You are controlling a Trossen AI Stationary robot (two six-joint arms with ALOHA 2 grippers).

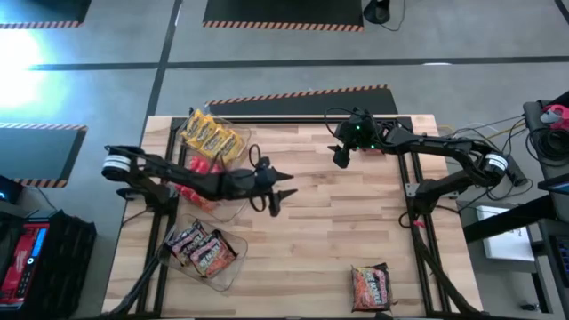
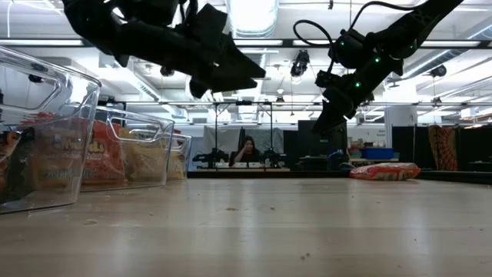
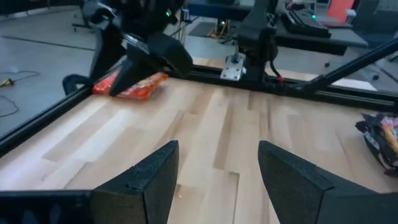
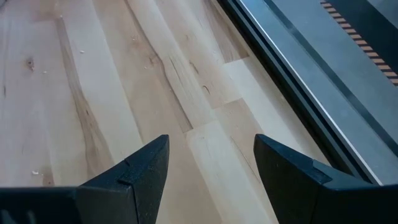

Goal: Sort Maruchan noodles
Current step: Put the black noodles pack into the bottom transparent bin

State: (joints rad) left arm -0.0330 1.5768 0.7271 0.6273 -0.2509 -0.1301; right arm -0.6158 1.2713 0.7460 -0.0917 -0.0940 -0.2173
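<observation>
The table (image 1: 311,222) is carrying three clear bins (image 1: 233,142) down its left side, already holding yellow, red and dark packets. The left arm is reaching over the table's middle, its pincer (image 1: 276,188) hanging above bare wood with fingers spread and nothing between them. The right arm is waiting at the far edge, its pincer (image 1: 340,156) likewise open and empty. One loose orange noodle packet (image 1: 371,285) is lying flat at the near right edge, well apart from both pincers, its long axis running roughly near-to-far. It is lying nearer-right of the left pincer and near of the right one; neither looks clearly closer.
</observation>
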